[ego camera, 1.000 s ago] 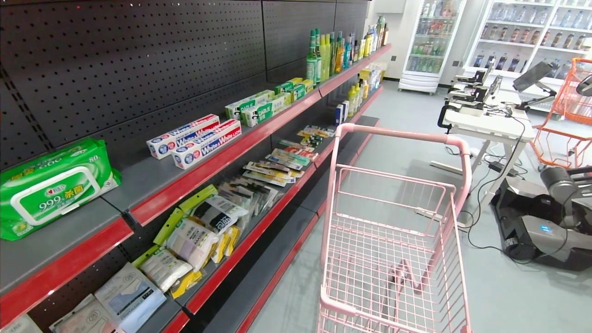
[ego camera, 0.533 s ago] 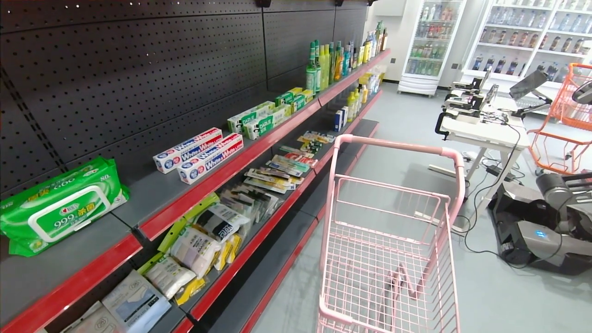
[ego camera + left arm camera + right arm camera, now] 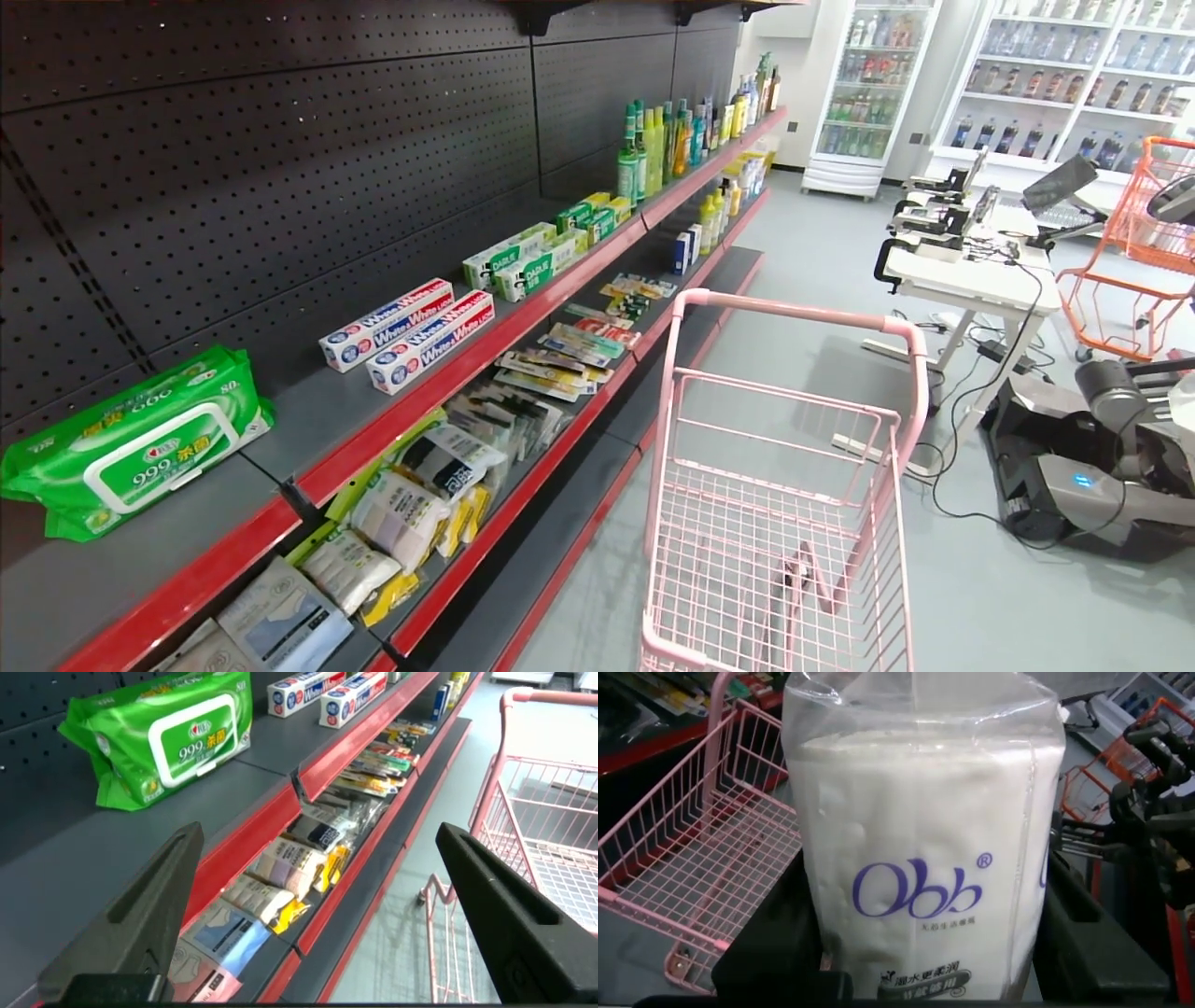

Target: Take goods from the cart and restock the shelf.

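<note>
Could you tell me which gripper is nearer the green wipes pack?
Left. The left gripper hangs near the green wipes pack; the right gripper holds a tissue pack by the cart.

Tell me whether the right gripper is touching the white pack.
Touching. The right wrist view shows the white pack clamped between the fingers of the right gripper, both pressing against its wrap.
</note>
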